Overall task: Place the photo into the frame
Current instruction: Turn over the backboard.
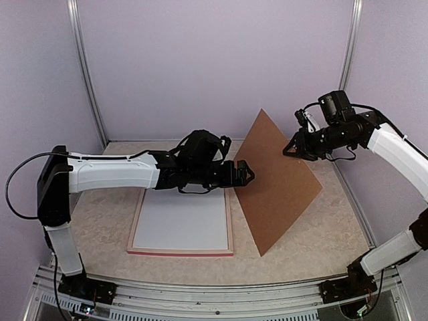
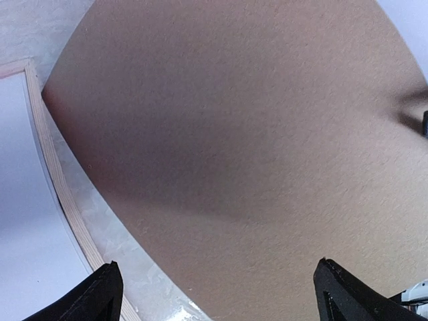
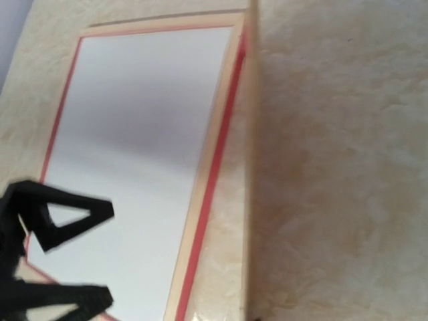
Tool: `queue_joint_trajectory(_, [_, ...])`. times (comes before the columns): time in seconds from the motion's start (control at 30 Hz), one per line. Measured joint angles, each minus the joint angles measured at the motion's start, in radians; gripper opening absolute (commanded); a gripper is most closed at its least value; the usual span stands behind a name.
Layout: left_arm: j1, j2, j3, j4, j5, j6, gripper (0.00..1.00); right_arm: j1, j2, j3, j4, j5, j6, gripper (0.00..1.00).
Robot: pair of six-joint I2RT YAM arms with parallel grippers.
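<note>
The frame lies face down on the table, pale wood back up, with a red edge showing. The photo lies inside it, white back up. Both also show in the right wrist view, frame and photo, and in the left wrist view, frame and photo. A brown backing board stands tilted on its lower edge, just right of the frame. My right gripper is opening at the board's upper right edge. My left gripper is open at the board's left edge, and the board fills its view.
The beige marbled table ends at purple walls behind and at both sides, with metal posts in the back corners. In the right wrist view the board is edge-on and the left gripper shows at lower left.
</note>
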Motion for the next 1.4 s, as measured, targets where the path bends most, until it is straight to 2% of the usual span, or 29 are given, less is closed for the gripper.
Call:
queue_joint_trajectory(0.4, [0.012, -0.113, 0.005, -0.029, 0.000, -0.001, 0.99, 0.187, 0.016, 0.070, 0.025, 0.013, 0.061, 0.45])
queue_joint_trajectory(0.57, [0.026, -0.138, -0.004, -0.039, -0.002, -0.027, 0.99, 0.272, 0.041, 0.103, 0.055, 0.023, 0.082, 0.47])
queue_joint_trajectory(0.9, [0.056, -0.330, -0.124, 0.021, -0.023, -0.129, 0.99, 0.364, 0.115, 0.103, 0.126, 0.014, 0.110, 0.48])
queue_joint_trajectory(1.4, [0.090, -0.343, -0.125, 0.058, 0.009, -0.170, 0.99, 0.440, 0.182, 0.129, 0.201, -0.003, 0.137, 0.52])
